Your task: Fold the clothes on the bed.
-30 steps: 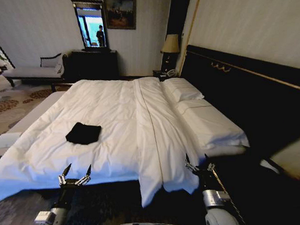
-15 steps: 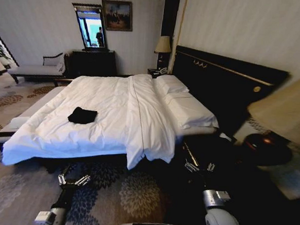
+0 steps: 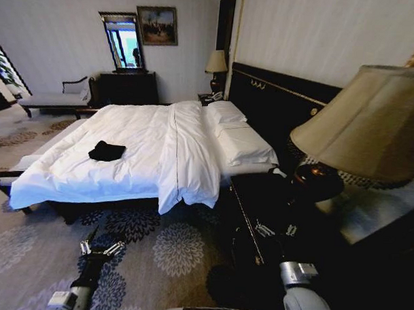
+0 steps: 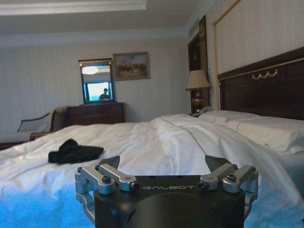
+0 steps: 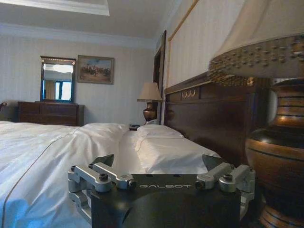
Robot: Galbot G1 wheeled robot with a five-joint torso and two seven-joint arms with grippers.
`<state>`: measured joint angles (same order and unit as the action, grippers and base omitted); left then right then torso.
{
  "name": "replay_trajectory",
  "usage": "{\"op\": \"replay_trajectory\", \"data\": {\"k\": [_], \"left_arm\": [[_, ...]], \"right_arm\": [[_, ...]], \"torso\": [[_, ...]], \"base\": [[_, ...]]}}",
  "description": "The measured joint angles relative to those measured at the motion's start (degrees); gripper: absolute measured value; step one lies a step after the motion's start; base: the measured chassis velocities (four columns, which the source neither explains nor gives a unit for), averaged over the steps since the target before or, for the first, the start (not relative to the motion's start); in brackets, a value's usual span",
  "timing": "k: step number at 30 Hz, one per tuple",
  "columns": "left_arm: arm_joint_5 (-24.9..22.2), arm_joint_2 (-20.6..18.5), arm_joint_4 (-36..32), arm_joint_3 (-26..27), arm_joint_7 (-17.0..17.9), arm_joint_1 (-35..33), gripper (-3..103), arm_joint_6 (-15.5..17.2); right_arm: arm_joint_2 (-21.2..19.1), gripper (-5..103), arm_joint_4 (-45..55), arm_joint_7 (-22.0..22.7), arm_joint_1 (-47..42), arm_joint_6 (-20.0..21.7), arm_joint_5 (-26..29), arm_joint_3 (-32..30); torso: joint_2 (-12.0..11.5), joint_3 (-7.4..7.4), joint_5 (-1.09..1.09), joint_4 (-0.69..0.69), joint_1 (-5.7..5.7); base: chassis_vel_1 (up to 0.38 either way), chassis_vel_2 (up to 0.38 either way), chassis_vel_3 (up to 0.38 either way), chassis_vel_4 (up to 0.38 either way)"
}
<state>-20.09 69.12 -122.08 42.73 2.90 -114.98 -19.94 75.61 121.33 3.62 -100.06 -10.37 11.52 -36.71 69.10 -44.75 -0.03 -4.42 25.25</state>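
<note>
"GALBOT", pale capitals, printed on the black housing of the left gripper [image 4: 162, 166], centred between the two finger mounts, seen in the left wrist view. Same word, "GALBOT", printed in the same place on the black housing of the right gripper [image 5: 159, 164], seen in the right wrist view. No lettering legible on the black T-shirt [image 3: 106, 151] on the bed [image 3: 147, 126]. Nothing else readable.

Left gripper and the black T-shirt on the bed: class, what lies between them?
In the head view, patterned carpet, then white duvet separate the open left gripper from the crumpled black T-shirt; the large white bed bears nothing else there.
</note>
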Motion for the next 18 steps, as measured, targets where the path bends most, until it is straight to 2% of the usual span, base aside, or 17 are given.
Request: {"op": "replay_trajectory", "data": {"k": [3,8,18], "left_arm": [[0.0,-0.02,0.0,0.02,0.01,0.01,100,0.0],[0.0,-0.03,0.0,0.04,0.03,0.01,100,0.0],[0.0,-0.01,0.0,0.02,0.02,0.0,100,0.0]], "right_arm": [[0.01,100,0.01,0.0,0.03,0.0,0.0,0.02],[0.01,100,0.01,-0.01,0.08,0.0,0.0,0.02],[0.0,100,0.0,-0.01,0.05,0.0,0.0,0.01]], "torso": [[-0.02,-0.02,-0.05,0.01,0.07],[-0.04,-0.03,0.02,0.01,0.11],[-0.02,-0.01,0.04,0.0,0.02]], "base": [[0.019,0.056,0.001,-0.042],[0.013,0.106,0.003,-0.077],[0.024,-0.059,-0.045,0.058]]}}
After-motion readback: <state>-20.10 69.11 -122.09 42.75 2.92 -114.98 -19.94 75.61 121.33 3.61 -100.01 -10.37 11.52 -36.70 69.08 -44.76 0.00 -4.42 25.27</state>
